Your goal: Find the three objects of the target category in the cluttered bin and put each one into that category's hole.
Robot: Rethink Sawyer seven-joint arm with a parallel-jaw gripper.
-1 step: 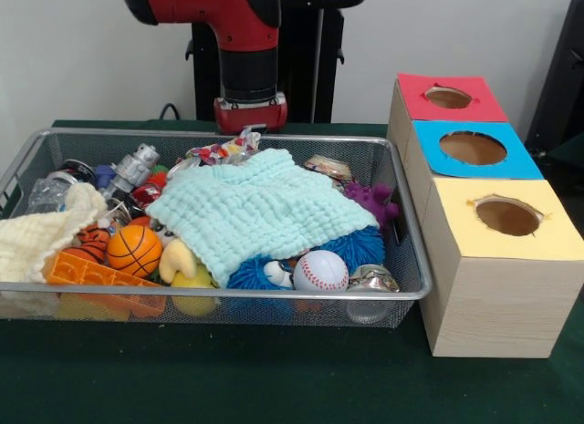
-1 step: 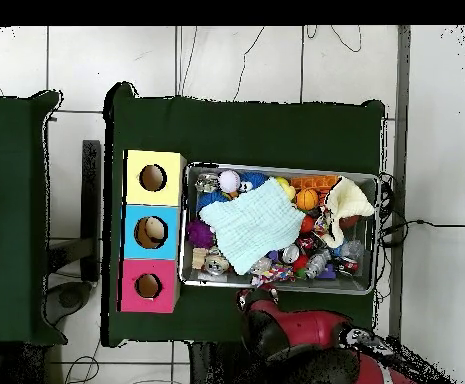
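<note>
The wire bin [image 1: 401,292] [image 2: 370,180] sits on the green-covered table [image 1: 274,378] [image 2: 256,125], crammed with toys under a pale mint cloth [image 1: 260,210] [image 2: 261,222] spread across its middle. Along the bin's front edge in the front view lie a baseball [image 1: 320,271] [image 2: 229,180], a blue spiky ball [image 1: 251,276] and an orange mini basketball [image 1: 134,250] [image 2: 306,200]; a cream cloth [image 1: 41,237] [image 2: 344,205] drapes one end, a purple spiky toy [image 1: 374,202] [image 2: 198,234] the other.

Just beside the bin stand three wooden boxes with round holes: yellow [image 1: 506,219] [image 2: 153,178], blue [image 1: 473,149] [image 2: 150,231] and red [image 1: 447,98] [image 2: 148,286].

The gripper [image 1: 248,132] [image 2: 260,294] is down low just behind the bin's back edge; whether its fingers are apart I cannot tell. Only the front view shows the silver toy robot [image 1: 135,167] clearly; only the overhead shows something pale inside the blue hole.
</note>
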